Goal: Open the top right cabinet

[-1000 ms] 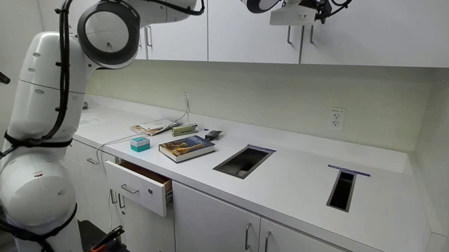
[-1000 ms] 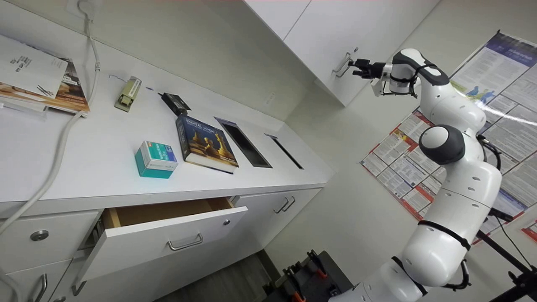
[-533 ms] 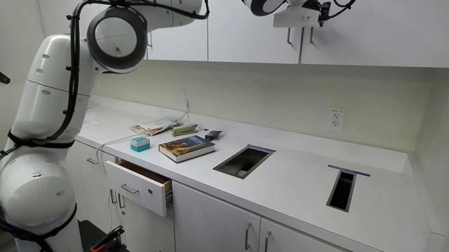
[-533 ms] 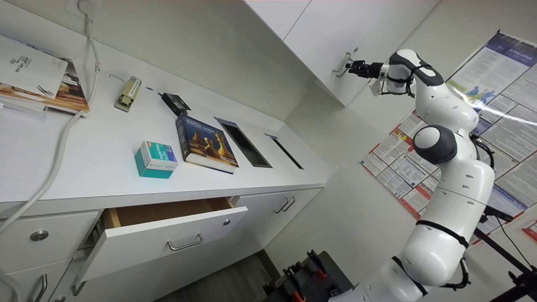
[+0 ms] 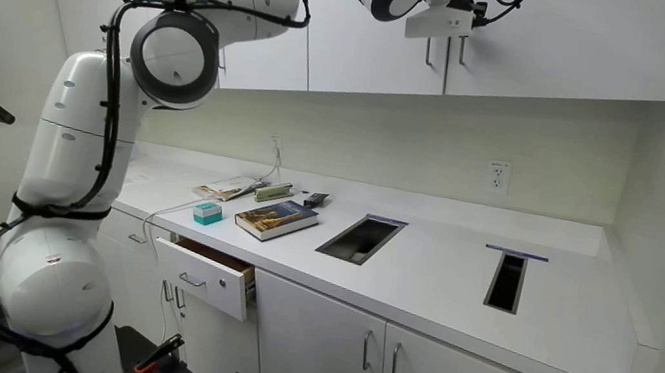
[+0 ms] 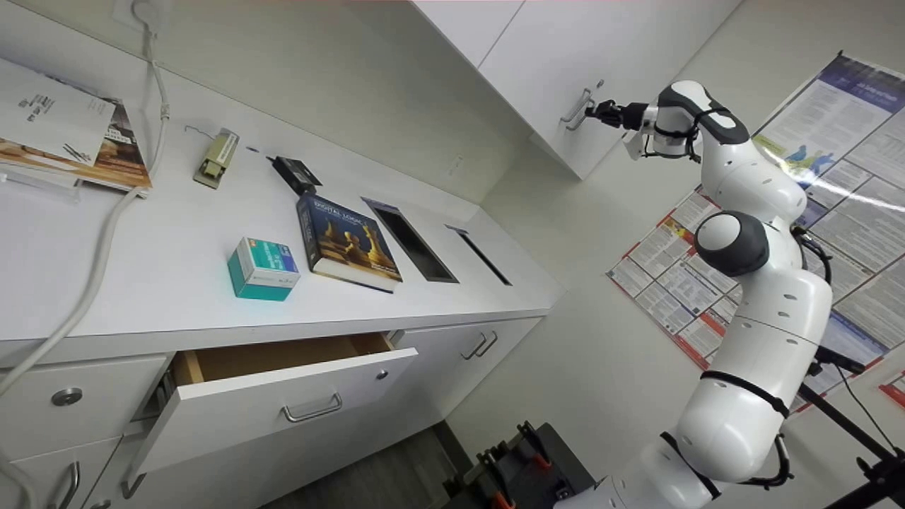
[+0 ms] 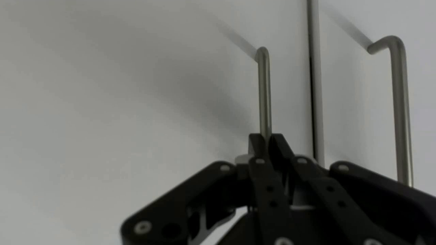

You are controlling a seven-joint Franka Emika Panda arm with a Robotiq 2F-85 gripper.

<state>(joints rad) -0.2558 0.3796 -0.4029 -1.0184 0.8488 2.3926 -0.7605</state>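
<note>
Wrist view: we're seeing jaws freshly clamped on handle (image 7: 265, 92), so cabinet door (image 7: 112, 112) is likely awaiting a pull.

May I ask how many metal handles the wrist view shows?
2: one silver metal bar handle held in the black claw, a second silver handle to its right, beyond the straight grey door seam; the claw could hide more.

Saw a book (image 6: 352, 240) and, just beside it, a teal-and-white box (image 6: 264, 270) near the front edge of the counter (image 5: 425, 271), with an olive-green tool (image 6: 216, 158) and a black object (image 6: 291, 170) farther toward the back edge. Noted an open drawer (image 6: 254, 411) below the front edge, a wall socket (image 5: 498, 176) above the back edge and a narrow cutout (image 5: 506, 282) toward the right edge.
</note>
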